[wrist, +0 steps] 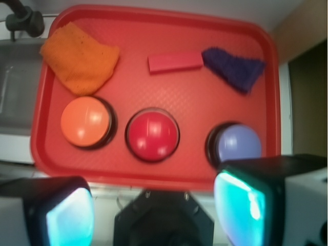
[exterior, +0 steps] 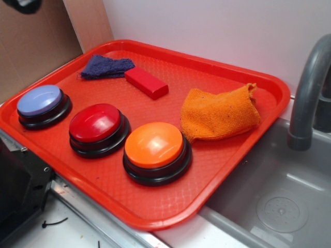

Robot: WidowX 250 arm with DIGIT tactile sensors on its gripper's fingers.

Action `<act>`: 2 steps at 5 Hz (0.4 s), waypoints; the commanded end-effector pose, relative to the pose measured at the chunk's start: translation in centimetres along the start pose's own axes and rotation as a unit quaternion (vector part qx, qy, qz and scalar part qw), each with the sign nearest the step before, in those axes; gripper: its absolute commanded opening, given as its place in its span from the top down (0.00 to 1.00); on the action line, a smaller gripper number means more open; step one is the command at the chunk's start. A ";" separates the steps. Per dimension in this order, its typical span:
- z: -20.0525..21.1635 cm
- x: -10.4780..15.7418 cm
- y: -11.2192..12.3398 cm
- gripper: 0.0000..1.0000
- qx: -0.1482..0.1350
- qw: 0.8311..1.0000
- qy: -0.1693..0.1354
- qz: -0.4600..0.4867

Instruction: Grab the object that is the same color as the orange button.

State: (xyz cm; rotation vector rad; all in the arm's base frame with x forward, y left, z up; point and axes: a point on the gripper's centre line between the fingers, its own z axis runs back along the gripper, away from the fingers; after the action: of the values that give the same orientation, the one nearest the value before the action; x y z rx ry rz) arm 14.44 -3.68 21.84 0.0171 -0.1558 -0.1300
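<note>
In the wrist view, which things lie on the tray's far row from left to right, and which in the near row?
Far row: orange cloth → red block → blue cloth. Near row: orange button → red button → blue button.

No readable text, labels, numbers (buttons, tray bare of markings).

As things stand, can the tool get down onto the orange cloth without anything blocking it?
Probably yes. The tool is open and holds nothing, hanging back above the tray's near edge. The orange cloth lies uncovered beyond the orange button, with nothing on top of it.
</note>
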 end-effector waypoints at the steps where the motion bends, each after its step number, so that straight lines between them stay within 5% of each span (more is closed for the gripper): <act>1: -5.3 6.4 -3.3 0.00 -0.038 0.999 -0.033 -0.016; 2: -9.2 10.0 -4.7 0.00 -0.067 0.997 -0.024 -0.024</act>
State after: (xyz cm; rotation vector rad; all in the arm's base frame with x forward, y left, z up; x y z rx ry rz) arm 24.26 -9.44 12.16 -0.1044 -0.1232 -0.1859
